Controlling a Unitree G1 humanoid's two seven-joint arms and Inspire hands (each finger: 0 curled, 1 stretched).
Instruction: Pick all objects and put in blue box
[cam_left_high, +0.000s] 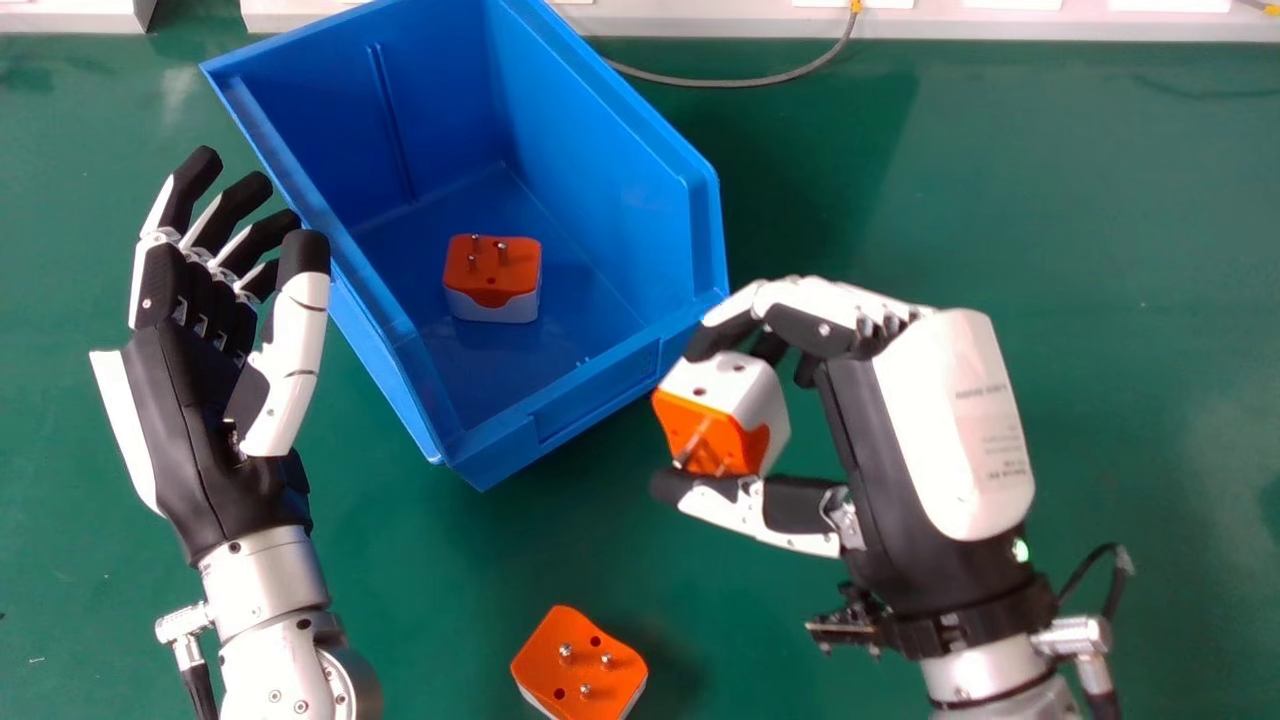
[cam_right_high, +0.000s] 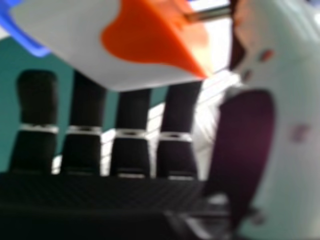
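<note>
A green desk (cam_left_high: 1130, 300) is carrying everything, with a pale strip (cam_left_high: 690, 22) running along its far edge. On it a blue box (cam_left_high: 610, 180) is standing askew, its low front facing the robot. The left hand (cam_left_high: 190, 430) is hanging open just beside the box's left side, its fingers loosely bent and gripping nothing. Near the box's near right corner, the right hand (cam_left_high: 875, 490) is gripping one orange-and-white plug adapter (cam_left_high: 755, 410) between its thumb and curled fingers, and the right hand view is showing the adapter's metal pins by the thumb. A second adapter (cam_left_high: 495, 300) is lying inside the box, pins up. A third adapter (cam_left_high: 600, 685) is lying on the desk in front of the box, its pins also pointing up.
</note>
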